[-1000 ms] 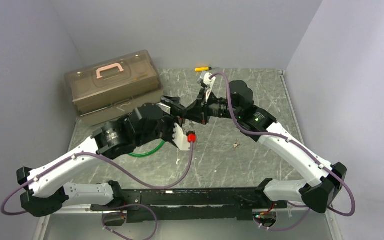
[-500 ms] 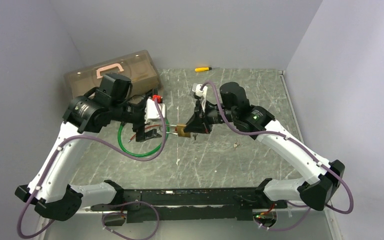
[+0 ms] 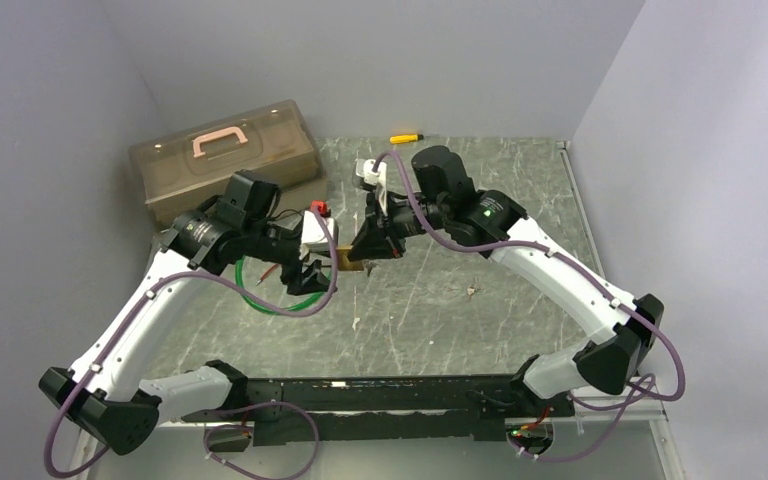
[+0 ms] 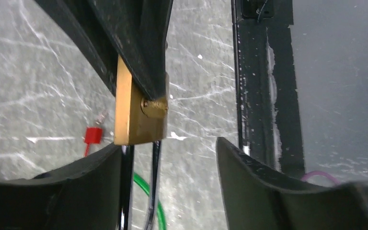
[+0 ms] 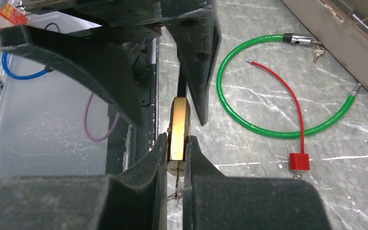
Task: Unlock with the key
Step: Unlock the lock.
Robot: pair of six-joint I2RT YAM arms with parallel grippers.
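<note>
A brass padlock (image 5: pixel 178 125) hangs above the table, and my right gripper (image 5: pixel 177 139) is shut on its body. A key (image 5: pixel 177 189) sticks out of the keyhole at the padlock's near end, between my right fingers. My left gripper (image 4: pixel 165 146) is open at the padlock's (image 4: pixel 136 115) other end. The thin dark shackle (image 4: pixel 153 182) runs between its fingers, close to the left finger (image 4: pixel 52 191). From above, the left gripper (image 3: pixel 308 272) meets the right gripper (image 3: pixel 362 252) at the padlock (image 3: pixel 348 259) in mid table.
A brown toolbox (image 3: pixel 225 165) with a pink handle stands at the back left. A green cable lock (image 5: pixel 268 132) and a red seal (image 5: pixel 299 161) on a red wire lie under the grippers. A yellow screwdriver (image 3: pixel 406 137) lies at the back, small keys (image 3: pixel 474 291) at right.
My left arm swung off to the left, then came back in to the padlock's shackle, its jaws narrowing a little. My right gripper carried the padlock leftward.
</note>
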